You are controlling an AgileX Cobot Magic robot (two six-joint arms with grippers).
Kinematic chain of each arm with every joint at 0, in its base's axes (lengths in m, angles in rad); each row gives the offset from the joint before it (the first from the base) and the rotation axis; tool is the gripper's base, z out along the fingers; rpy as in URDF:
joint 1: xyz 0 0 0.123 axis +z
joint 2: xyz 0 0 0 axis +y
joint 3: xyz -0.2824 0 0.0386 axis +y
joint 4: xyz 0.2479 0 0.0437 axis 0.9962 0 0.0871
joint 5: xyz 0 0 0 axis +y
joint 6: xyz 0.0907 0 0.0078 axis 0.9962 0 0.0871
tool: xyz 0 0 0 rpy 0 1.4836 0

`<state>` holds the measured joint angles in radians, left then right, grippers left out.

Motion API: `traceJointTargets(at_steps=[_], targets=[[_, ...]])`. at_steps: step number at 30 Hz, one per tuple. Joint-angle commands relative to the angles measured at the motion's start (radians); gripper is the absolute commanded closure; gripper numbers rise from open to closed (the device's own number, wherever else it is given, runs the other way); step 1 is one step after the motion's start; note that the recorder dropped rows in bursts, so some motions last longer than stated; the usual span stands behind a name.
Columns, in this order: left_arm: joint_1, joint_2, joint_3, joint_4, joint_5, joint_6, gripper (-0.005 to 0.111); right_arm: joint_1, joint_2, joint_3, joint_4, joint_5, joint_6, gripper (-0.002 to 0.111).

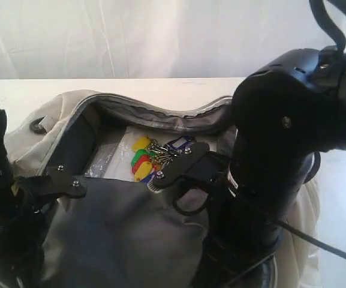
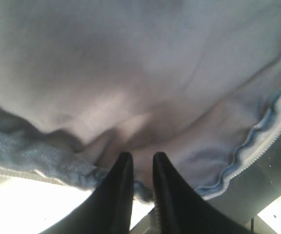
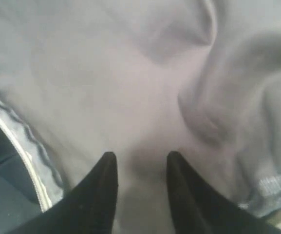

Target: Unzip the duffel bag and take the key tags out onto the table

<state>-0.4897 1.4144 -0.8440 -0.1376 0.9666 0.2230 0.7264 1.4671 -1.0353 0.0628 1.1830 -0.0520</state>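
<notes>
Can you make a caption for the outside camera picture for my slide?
Unzipped duffel bag on a white table, with colourful key tags lying inside.

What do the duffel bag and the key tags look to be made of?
Duffel bag: soft fabric, matte cream outside, dark grey lining; it sags and creases. Key tags: probably smooth plastic, bright solid colours; their thin shiny rings look metal.

A white curtain (image 1: 131,36) (softly creased) hangs behind; clear plastic wrapping (image 1: 108,159) lies crumpled.
</notes>
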Motion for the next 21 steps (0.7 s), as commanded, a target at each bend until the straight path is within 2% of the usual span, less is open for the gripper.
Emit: traceJointTargets(at_steps=[1,5,12,18,21], targets=[[0.001,-0.009,0.040,-0.007,-0.015,-0.010,0.086,-0.005,-0.009,0.001,-0.027,0.038,0.032,0.075],[0.001,-0.036,0.014,-0.010,0.009,-0.010,0.086,-0.005,-0.011,0.027,-0.035,0.038,0.033,0.075],[0.001,-0.159,-0.131,-0.010,0.052,-0.010,0.086,-0.005,-0.076,0.039,-0.029,0.038,0.032,0.075],[0.001,-0.256,-0.217,-0.012,0.046,-0.010,0.086,-0.005,-0.217,-0.074,-0.032,0.038,0.032,0.075],[0.001,-0.302,-0.223,-0.012,-0.031,-0.010,0.086,-0.005,-0.287,-0.144,-0.063,0.038,0.032,0.075]])
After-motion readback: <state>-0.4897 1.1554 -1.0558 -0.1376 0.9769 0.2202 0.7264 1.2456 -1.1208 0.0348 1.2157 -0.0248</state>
